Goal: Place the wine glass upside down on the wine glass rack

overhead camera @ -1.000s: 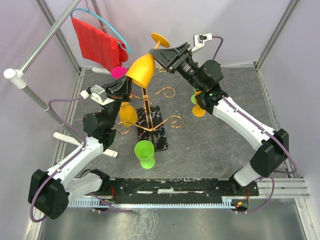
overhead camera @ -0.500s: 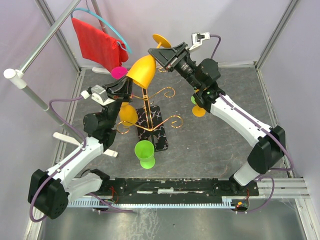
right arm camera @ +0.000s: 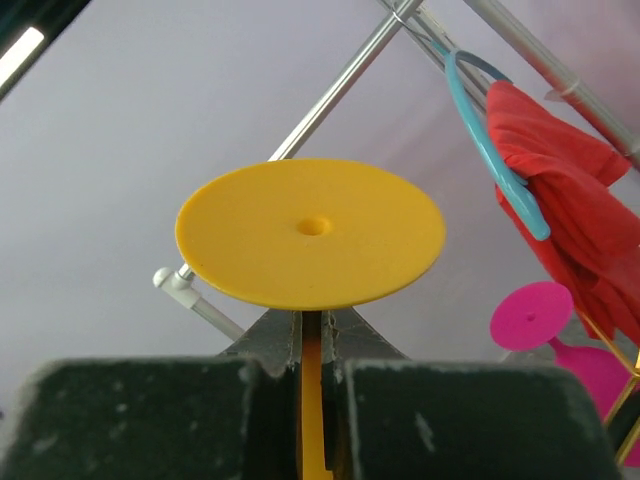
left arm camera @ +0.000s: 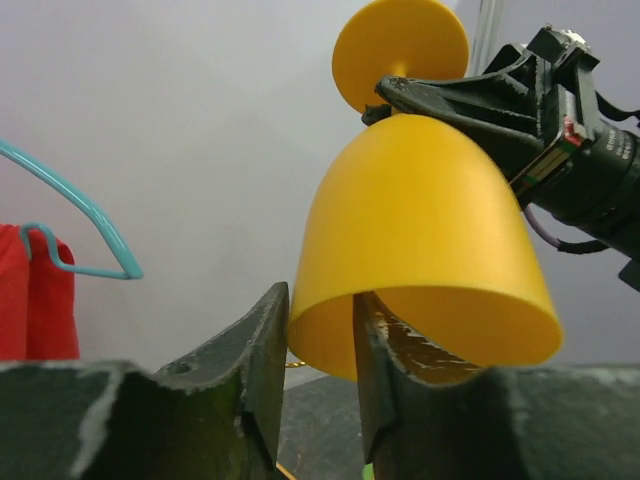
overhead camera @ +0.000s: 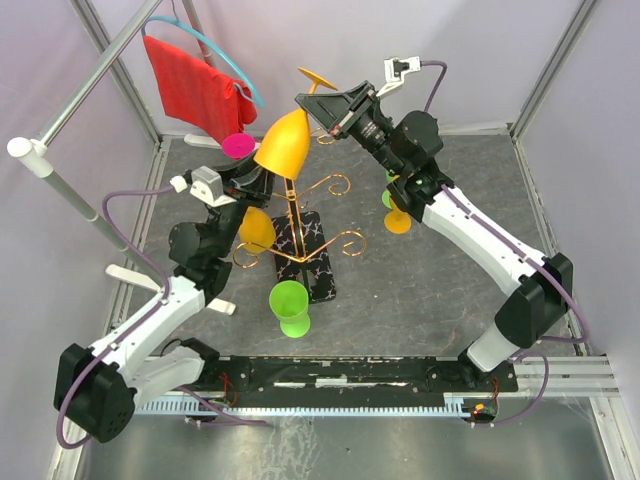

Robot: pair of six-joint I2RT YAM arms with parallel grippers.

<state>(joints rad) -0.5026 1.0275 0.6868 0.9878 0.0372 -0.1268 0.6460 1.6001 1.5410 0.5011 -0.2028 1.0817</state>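
Placement under way: yellow wine glass (overhead camera: 283, 145) inverted above the wine glass rack (overhead camera: 294, 215), stem clamped in right hand (overhead camera: 320, 103), left hand (overhead camera: 262, 182) narrowly parted astride its rim; next, presumably, slide stem into a free arm.

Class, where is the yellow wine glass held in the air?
Top view, back centre: the wine glass hangs inverted above the wine glass rack, its stem in the right gripper, the left gripper at its rim.
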